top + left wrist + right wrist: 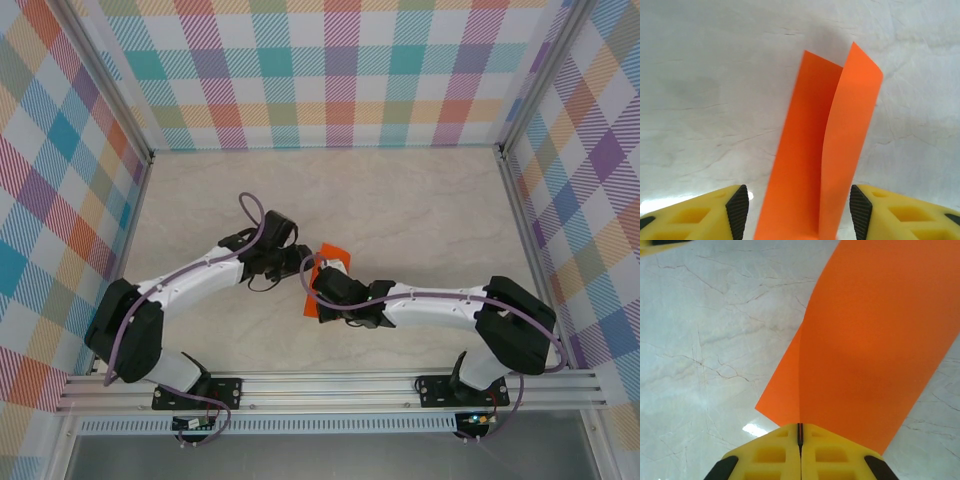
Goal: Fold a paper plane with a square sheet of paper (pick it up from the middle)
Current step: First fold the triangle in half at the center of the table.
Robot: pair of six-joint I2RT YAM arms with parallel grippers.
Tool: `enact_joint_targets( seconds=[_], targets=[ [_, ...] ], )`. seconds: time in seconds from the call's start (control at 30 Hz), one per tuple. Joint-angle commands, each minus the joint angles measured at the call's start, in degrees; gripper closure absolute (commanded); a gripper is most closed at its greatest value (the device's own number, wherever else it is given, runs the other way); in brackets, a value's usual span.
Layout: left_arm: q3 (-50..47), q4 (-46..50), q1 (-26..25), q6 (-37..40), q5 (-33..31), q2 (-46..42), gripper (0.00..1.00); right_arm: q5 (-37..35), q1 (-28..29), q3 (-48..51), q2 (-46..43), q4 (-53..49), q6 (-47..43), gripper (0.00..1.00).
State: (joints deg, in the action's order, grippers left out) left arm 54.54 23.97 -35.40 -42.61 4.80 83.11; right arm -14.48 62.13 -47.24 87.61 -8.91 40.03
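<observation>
my right gripper (pixel 800 434) is clamped shut on the square sheet of paper (pixel 875 350), pinching it at a crease. from that pinch the sheet runs straight ahead of my fingers and fans up to the right, lifted off the table (pixel 700 365).

my left gripper (pixel 799 212) stands open, its pads (pixel 737 210) on either side of the same sheet. they seem not to touch it, though the view cuts off right at the tips. from this hand the paper lies dead ahead, between the jaws, as a narrow doubled strip. its long axis points away from the hand, and its two flaps meet along a fold running the same way, the right flap curling off the left one. the free end points forward and slightly right.

seen from overhead, my right hand is over the paper and my left hand is at its left edge, but only the right one holds it. i judge the next move turns on that fold line: the left jaws would close across the strip, square to its length.
</observation>
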Motion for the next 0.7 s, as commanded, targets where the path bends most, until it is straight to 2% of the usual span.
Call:
enact_joint_targets(
  seconds=[0.0, 0.13, 0.33, 0.5, 0.67],
  targets=[
    [-4.13, 0.43, 0.85, -2.68, -2.62, -3.51, 0.48, 9.21, -2.51, 2.38, -2.0, 6.23, 0.01, 0.93],
    [-7.7, -3.85, 0.84, -3.47, 1.7, -5.15, 0.62, 14.43, -5.71, 4.02, -2.16, 8.28, -0.39, 0.93],
    [-10.19, -7.52, 0.75, -3.19, 7.66, -4.07, 0.74, 19.51, -8.87, 4.99, -2.5, 8.81, -1.19, 0.92],
    [-10.7, -11.19, 0.12, -2.58, 11.66, -1.43, 0.79, 23.82, -11.77, 5.47, -2.19, 8.38, -1.78, 0.9],
    [-10.53, -11.58, -1.15, -2.39, 12.21, 0.66, 0.81, 25.3, -13.88, 5.63, -1.66, 6.13, -2.33, 0.9]
  ],
)
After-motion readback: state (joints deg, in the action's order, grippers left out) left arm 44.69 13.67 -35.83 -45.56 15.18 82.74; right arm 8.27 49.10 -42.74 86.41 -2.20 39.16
